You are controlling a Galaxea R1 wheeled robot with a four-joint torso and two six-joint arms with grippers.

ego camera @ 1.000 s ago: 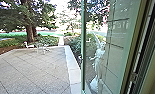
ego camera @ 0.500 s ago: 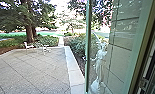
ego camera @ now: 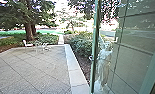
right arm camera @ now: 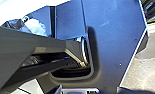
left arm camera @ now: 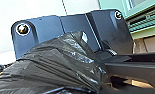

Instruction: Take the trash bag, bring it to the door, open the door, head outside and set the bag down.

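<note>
the paved yard (ego camera: 35, 72) extends from near left to far centre, its slabs divided by diagonal joints. a tree (ego camera: 29, 31) stands at far left, dark foliage above its trunk. the lawn (ego camera: 46, 32) lies beyond it. the glass door (ego camera: 133, 62) occupies the near right; its green upright edge runs from top to bottom, and dark joint lines show in the glass. shrubs (ego camera: 81, 45) grow left of that edge, beyond the bare soil (ego camera: 84, 63). the pale kerb (ego camera: 73, 68) separates the yard from the soil, running near to far. a pale statue (ego camera: 104, 60) shows in the glass, upright, just right of the door edge. a white chair (ego camera: 28, 45) stands at the far left of the yard. the black bag (left arm camera: 55, 58) is in the left wrist view, in front of the robot's dark plate, its creased, shiny film drawn into folds. for both the left gripper and the right gripper, whether wide, narrow or holding cannot be told.
</note>
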